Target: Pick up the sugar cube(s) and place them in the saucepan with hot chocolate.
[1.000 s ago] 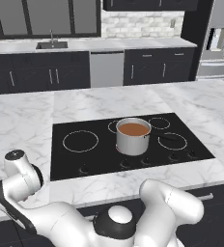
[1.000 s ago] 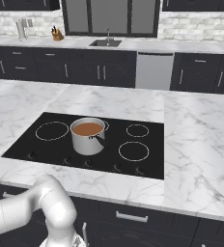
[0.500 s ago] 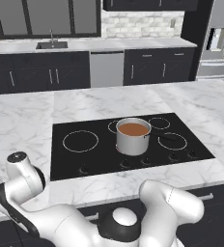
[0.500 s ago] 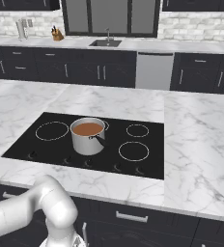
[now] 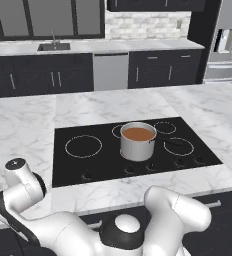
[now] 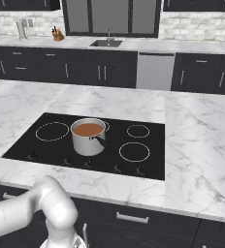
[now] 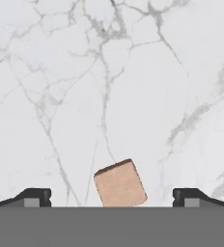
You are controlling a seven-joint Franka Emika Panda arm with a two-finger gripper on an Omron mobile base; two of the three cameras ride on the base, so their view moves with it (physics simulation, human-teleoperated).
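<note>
A tan-brown sugar cube [image 7: 119, 184] lies on the white marble counter, low in the hand view. My gripper [image 7: 112, 198] hangs open right over it, and the cube sits between the two dark fingertips [image 7: 35, 197] without touching either. The saucepan [image 5: 137, 145] [image 6: 88, 141] is a small shiny steel pot standing on the black cooktop [image 5: 88, 165] [image 6: 143, 164]. It is filled with reddish-brown hot chocolate [image 5: 138, 134] [image 6: 88, 129]. My white arm bends low at the near left of the island in the left base view.
The cooktop is set into a marble island [image 5: 23, 125] [image 6: 197, 140]. Its front edge runs just ahead of my base. A back counter with a sink [image 5: 54, 47] [image 6: 106, 43] and dark cabinets lies beyond an aisle. A steel fridge [image 5: 228, 40] stands at the far right.
In the left base view my arm's elbow has sunk very slightly. The saucepan has not moved.
</note>
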